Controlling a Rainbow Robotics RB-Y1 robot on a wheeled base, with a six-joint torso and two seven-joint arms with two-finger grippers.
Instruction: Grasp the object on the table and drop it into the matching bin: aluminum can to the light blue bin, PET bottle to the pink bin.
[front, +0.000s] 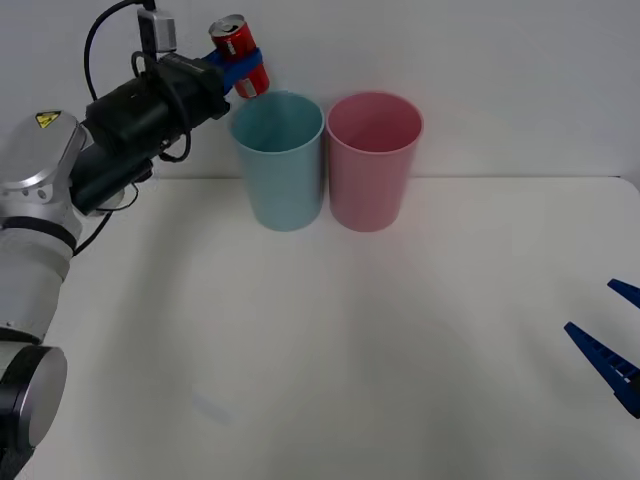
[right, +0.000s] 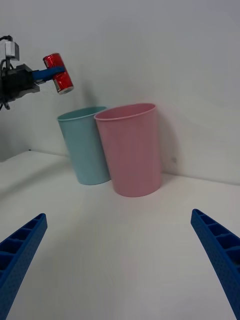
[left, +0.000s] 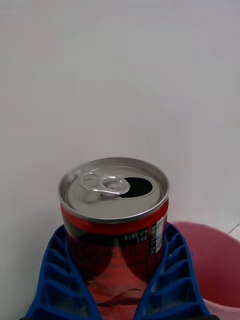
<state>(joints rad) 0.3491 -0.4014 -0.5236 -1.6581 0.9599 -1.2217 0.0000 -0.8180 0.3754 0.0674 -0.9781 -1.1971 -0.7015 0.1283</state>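
My left gripper (front: 243, 68) is shut on the small red aluminum can (front: 234, 41), holding it tilted in the air just left of and above the rim of the light blue bin (front: 278, 160). The can's silver top with an opened pull tab (left: 114, 187) sits between the blue fingers (left: 55, 270). The pink bin (front: 373, 160) stands right beside the blue one, touching it. From the right wrist view the can (right: 58, 73) hangs above the light blue bin (right: 85, 145), left of the pink bin (right: 131, 149). My right gripper (front: 612, 338) rests open at the table's right edge.
The white table (front: 330, 350) stretches wide in front of the two bins. A plain white wall rises right behind them. The left arm's black wrist and cables (front: 140, 100) reach over the table's back left.
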